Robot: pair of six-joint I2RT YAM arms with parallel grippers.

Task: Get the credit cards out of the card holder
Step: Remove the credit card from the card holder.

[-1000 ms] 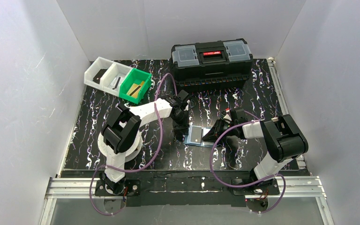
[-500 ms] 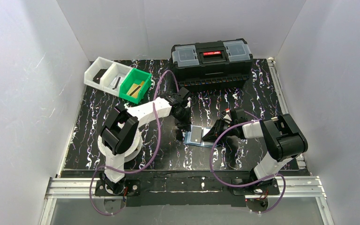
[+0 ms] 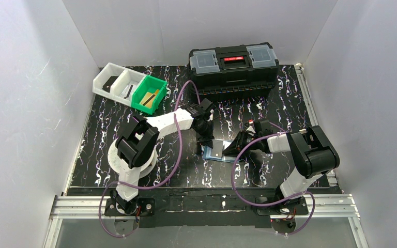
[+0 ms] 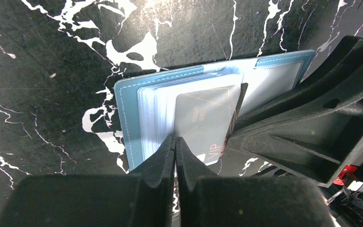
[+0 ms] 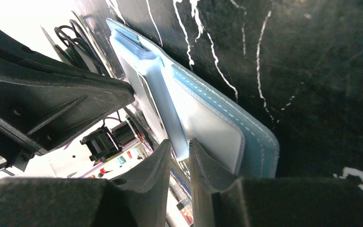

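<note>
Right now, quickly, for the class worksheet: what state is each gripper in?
Left gripper: shut, tips at the edge of the credit card; whether it grips it cannot be told.
Right gripper: part open around a pale inner leaf of the card holder.

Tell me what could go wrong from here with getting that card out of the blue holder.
The left hand pinches only the edge of the card, so it may slip free when pulled.
The right hand is part open around just one thin inner sleeve of the holder; the whole holder could drag along, or the sleeve could tear.
The two hands sit very close and might bump.
</note>
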